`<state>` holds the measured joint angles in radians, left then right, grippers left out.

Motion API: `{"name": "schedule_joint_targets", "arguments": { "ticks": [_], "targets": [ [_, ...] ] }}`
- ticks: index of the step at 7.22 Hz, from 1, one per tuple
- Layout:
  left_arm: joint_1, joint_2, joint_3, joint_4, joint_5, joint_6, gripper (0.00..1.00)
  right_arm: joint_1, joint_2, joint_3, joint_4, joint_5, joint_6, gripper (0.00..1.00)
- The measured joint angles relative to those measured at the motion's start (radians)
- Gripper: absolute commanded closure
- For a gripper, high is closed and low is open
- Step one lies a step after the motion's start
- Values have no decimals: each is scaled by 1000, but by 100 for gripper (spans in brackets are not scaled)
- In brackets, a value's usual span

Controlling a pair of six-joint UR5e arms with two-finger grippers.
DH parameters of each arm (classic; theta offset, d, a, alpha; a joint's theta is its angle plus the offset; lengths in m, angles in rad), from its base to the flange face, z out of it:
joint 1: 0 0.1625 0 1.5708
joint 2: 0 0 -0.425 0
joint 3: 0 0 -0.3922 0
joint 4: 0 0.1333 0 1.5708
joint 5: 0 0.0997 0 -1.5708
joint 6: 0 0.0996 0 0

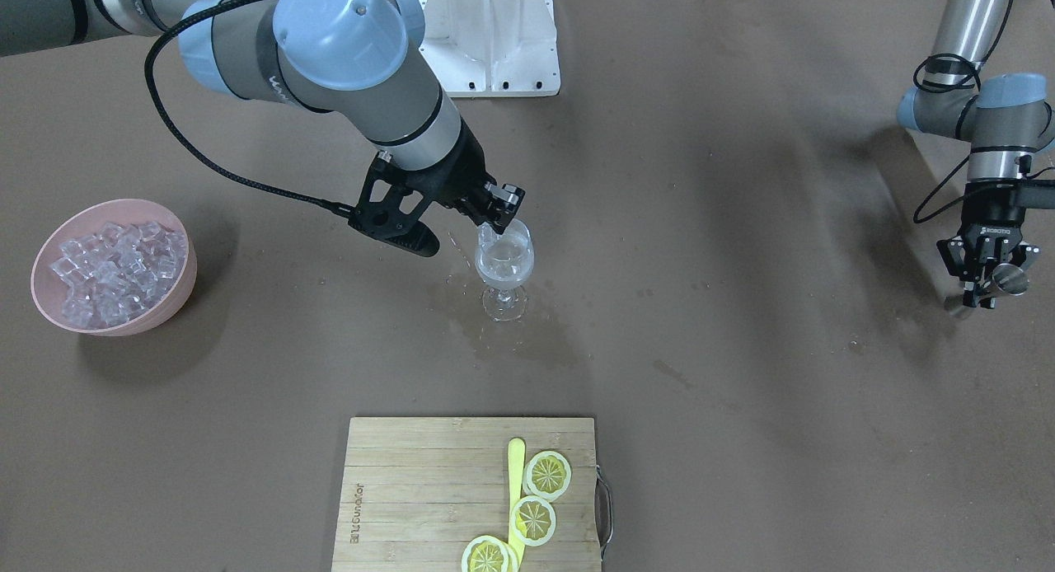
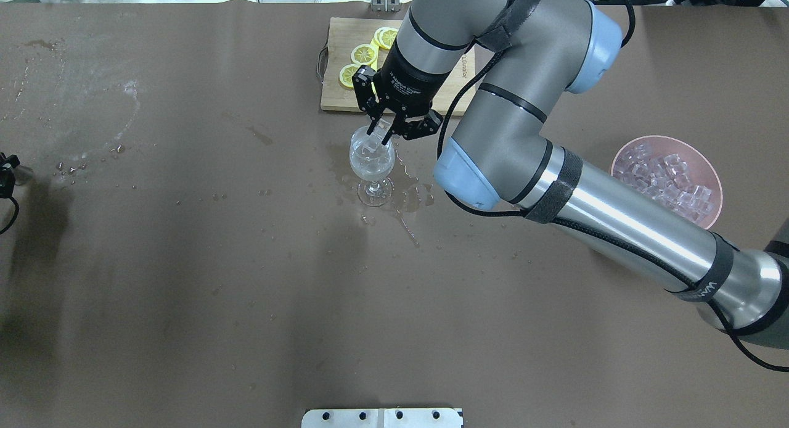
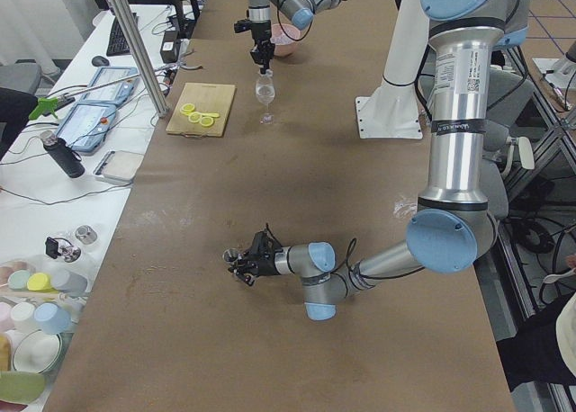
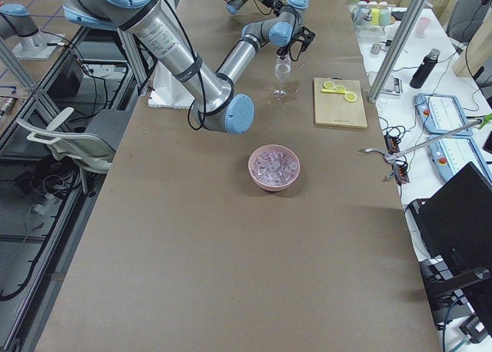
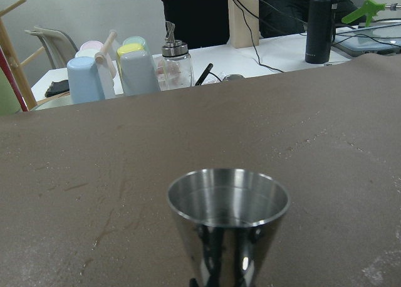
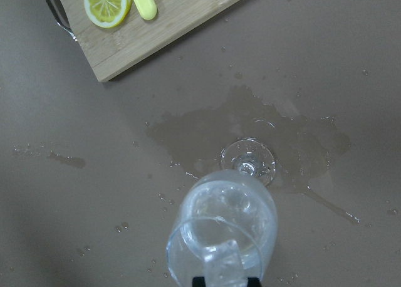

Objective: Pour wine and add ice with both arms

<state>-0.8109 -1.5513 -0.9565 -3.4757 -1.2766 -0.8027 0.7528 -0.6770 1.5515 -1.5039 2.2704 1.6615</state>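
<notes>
A clear wine glass point(image 1: 504, 263) stands mid-table with clear, colourless wine in it; it also shows in the overhead view point(image 2: 372, 160) and the right wrist view point(image 6: 225, 221). My right gripper point(image 1: 499, 222) hangs over the glass rim, shut on one ice cube point(image 6: 222, 262). More ice point(image 1: 115, 267) fills a pink bowl point(image 1: 177, 296). My left gripper point(image 1: 985, 296) is far from the glass at the table's end, shut on an upright steel cup point(image 5: 229, 218), close to the tabletop.
A wet puddle point(image 6: 294, 143) spreads around the glass foot. A wooden cutting board point(image 1: 412, 481) holds lemon slices point(image 1: 548, 475) and a yellow tool point(image 1: 516, 473). A white metal stand point(image 1: 490, 36) sits by the robot's base.
</notes>
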Motion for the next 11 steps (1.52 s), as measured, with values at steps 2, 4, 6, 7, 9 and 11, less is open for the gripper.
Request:
{"name": "schedule_joint_targets", "arguments": {
  "ticks": [2, 4, 6, 7, 9, 11],
  "targets": [
    [1, 21, -27, -2, -10, 4, 28, -4, -2, -1, 2, -3, 4, 100],
    [0, 61, -70, -1, -59, 6, 3, -8, -2, -1, 2, -5, 6, 100],
    [-2, 149, -140, -1, -122, 8, 3, -13, -2, -1, 2, -6, 6, 100],
    [-7, 209, -189, -2, -155, 8, 3, -16, -3, -1, 1, -7, 5, 100],
    [-51, 309, -267, -2, -258, 8, 3, -21, -2, -1, 2, -8, 6, 100],
    [-227, 339, -299, 26, -499, 8, 2, -23, -1, 0, 2, -8, 6, 88]
  ]
}}
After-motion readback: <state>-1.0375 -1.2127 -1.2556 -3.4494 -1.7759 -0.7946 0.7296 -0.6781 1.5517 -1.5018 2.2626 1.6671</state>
